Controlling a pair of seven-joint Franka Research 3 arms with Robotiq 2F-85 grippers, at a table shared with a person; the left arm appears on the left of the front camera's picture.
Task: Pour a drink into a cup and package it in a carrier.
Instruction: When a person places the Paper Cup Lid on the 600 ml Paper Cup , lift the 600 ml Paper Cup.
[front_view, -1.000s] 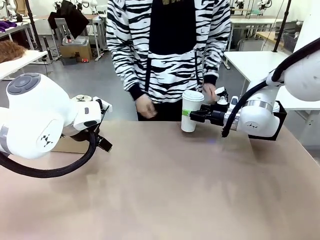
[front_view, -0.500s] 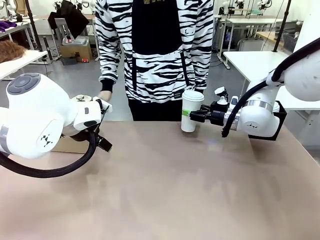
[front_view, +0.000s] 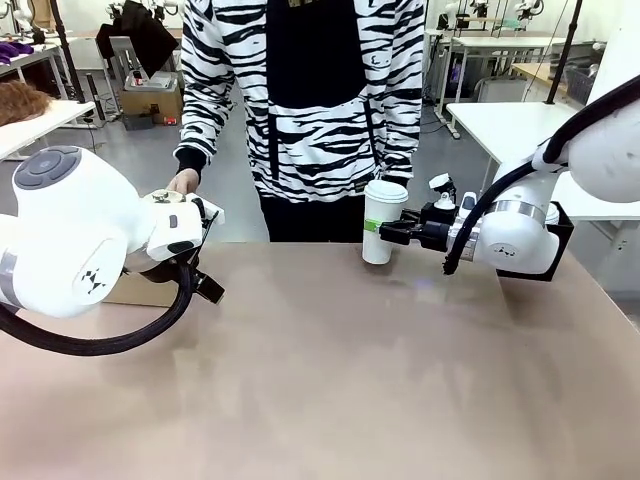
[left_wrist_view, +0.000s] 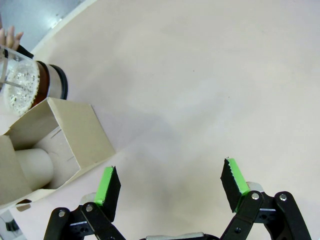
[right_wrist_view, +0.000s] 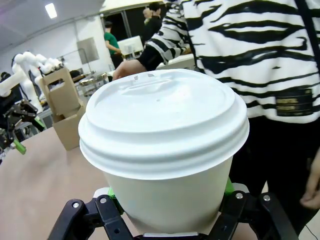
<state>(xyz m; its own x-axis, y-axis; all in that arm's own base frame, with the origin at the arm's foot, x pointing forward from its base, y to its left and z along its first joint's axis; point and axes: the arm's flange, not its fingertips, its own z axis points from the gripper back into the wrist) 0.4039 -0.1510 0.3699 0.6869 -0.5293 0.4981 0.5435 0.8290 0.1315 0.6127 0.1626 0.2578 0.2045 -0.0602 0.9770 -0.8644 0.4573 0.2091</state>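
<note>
A lidded cup (right_wrist_view: 165, 135) is clamped by the right gripper (front_view: 388, 231). The left gripper (left_wrist_view: 171, 170) is spread empty beside the carrier (left_wrist_view: 75, 135), in which a cup (left_wrist_view: 35, 162) is held.

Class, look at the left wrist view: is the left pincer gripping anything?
No: the left pincer is open, green pads apart over the table.

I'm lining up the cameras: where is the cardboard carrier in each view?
Front view: carrier at left, mostly hidden behind the left arm.
Left wrist view: carrier at the left edge, open top.
Right wrist view: carrier at left, beyond the lidded cup.
Shared landmark: the person's hand near it.
</note>
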